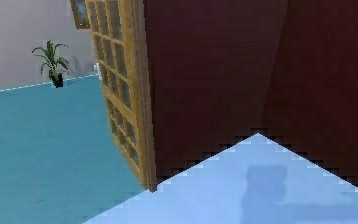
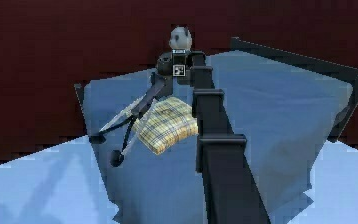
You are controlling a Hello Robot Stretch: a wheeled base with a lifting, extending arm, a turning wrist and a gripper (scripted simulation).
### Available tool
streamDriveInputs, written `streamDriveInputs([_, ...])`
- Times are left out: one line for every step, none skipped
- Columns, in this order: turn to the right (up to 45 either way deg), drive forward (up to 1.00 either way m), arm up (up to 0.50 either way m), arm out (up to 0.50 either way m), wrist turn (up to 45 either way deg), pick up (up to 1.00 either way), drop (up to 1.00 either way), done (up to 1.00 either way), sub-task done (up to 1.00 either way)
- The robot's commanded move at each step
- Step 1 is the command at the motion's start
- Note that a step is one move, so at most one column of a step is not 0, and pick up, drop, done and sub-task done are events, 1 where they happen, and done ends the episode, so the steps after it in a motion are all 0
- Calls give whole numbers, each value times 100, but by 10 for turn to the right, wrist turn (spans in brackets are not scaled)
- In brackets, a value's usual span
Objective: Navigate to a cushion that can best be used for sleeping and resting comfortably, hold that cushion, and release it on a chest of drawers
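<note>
In the arm side view a yellow plaid cushion (image 2: 170, 126) lies on a bed (image 2: 267, 100) with blue bedding. The dark arm (image 2: 219, 140) reaches out over the bed from the bottom edge. At its far end sit the white marker squares (image 2: 179, 69), with the gripper (image 2: 108, 148) left of them. Its thin fingers (image 2: 127, 118) slant down past the cushion's left side toward the bed's near corner. The cushion lies right at the gripper on the bedding, so I cannot tell whether the gripper holds anything.
The bed has a dark frame (image 2: 297, 62) along its far side and stands against a dark red wall (image 2: 67, 40). In the forward view a wooden door with glass panes (image 1: 122, 80) stands ajar beside a dark red wall (image 1: 217, 70). A potted plant (image 1: 53, 62) stands far off on teal floor.
</note>
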Motion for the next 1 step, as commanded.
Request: streamDriveInputs([0,0,0,0,450,0,0,0,0])
